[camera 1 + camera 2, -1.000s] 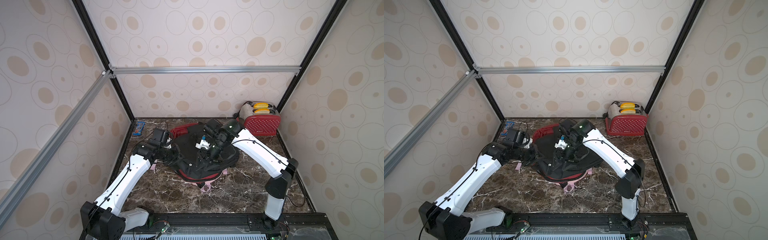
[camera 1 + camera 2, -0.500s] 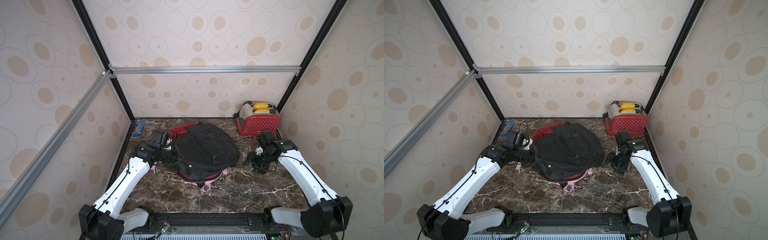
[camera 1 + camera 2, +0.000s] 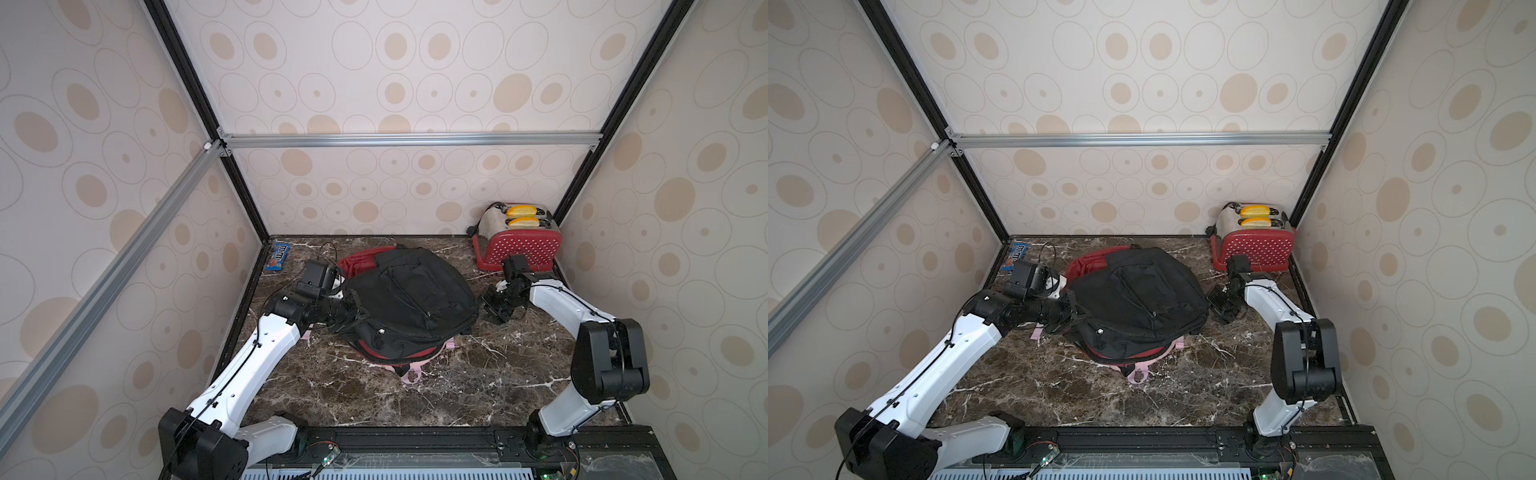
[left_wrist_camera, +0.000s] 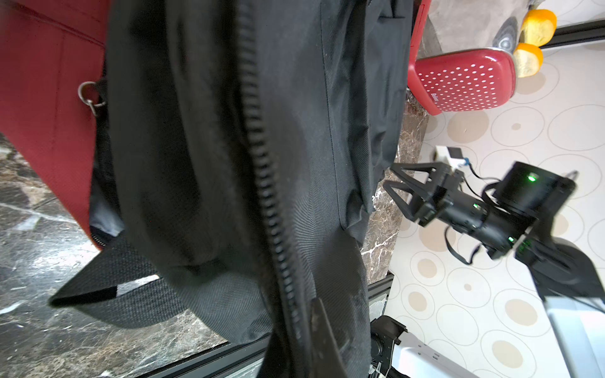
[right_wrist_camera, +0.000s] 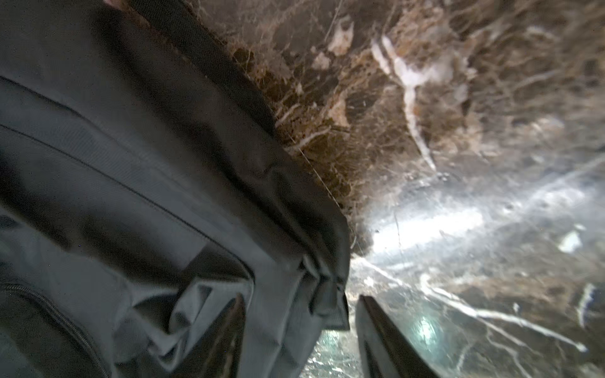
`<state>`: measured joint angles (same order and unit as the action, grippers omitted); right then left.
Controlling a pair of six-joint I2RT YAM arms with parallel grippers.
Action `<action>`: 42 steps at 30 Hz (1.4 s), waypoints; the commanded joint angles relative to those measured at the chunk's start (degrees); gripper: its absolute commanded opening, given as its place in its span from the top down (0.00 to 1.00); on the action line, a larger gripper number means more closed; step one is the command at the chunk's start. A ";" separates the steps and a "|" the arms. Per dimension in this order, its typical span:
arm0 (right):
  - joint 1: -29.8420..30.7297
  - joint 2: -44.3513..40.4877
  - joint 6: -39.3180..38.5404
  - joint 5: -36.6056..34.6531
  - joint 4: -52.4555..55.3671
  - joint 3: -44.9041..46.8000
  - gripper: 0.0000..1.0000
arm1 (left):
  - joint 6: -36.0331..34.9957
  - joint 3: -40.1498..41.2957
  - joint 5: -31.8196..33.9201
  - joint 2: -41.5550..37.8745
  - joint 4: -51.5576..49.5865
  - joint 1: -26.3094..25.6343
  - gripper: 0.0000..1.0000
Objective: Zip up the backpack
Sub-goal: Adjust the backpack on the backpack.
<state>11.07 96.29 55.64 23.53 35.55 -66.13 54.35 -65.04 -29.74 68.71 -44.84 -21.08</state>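
The right arm has swung off the top of the backpack [image 3: 411,307], and now the right gripper [image 3: 492,309] sits low at the bag's side, jaws apart. In the right wrist view the corner fabric lies between its fingers [image 5: 386,333]. The left gripper [image 3: 353,316] stays pinched shut on the opposite edge. The left wrist view shows a zipper [image 4: 262,163], black teeth running away from those jaws. A red toaster [image 3: 519,245] stands just behind the right gripper, and a candy packet [image 3: 279,257] lies beyond the left one, on the marble table [image 3: 457,395].

A robot lab cell: spotted panels [image 3: 395,83] and aluminium bars [image 3: 411,139] are enclosing a marble desk [image 3: 457,386], a black rail [image 3: 415,438] running along the desk's front.
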 commanded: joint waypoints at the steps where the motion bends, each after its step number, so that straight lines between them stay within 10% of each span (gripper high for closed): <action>1: -0.01 3.03 0.87 4.32 -7.86 -0.04 0.55 | -0.78 -0.80 -1.72 0.35 2.87 -0.12 1.00; 6: 0.00 3.04 -2.98 6.62 -10.42 -2.32 1.00 | -1.25 -0.33 -2.52 0.51 3.72 -0.16 1.00; 14: 0.56 4.44 -15.10 7.24 2.91 -24.58 1.00 | -2.27 -3.29 -0.18 -1.71 1.20 -0.35 1.00; 25: 3.27 48.34 -21.10 14.94 30.73 -93.87 1.00 | -0.90 -0.10 2.29 -0.58 3.60 -4.69 1.00; 29: 2.96 54.97 -19.97 19.58 29.70 -91.31 1.00 | -1.36 1.04 3.41 1.98 5.27 -4.81 1.00; 33: 2.90 52.40 -24.27 18.00 30.23 -85.57 0.72 | -0.41 1.79 4.62 3.16 6.87 -4.98 1.00; 34: 2.62 51.86 -25.42 16.88 31.51 -86.14 0.44 | -0.23 1.91 5.15 3.10 6.88 -4.93 1.00; 37: 1.80 49.52 -27.99 11.81 35.14 -88.24 0.03 | 0.66 2.70 6.88 2.63 6.72 -4.98 1.00; 42: 1.77 41.29 -33.33 0.00 40.03 -89.77 0.00 | 2.11 3.43 9.02 1.87 6.79 -5.56 1.00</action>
<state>12.38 145.01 27.09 31.35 70.32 -153.03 55.22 -61.58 -22.81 71.99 -39.44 -25.82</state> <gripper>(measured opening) 0.999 0.073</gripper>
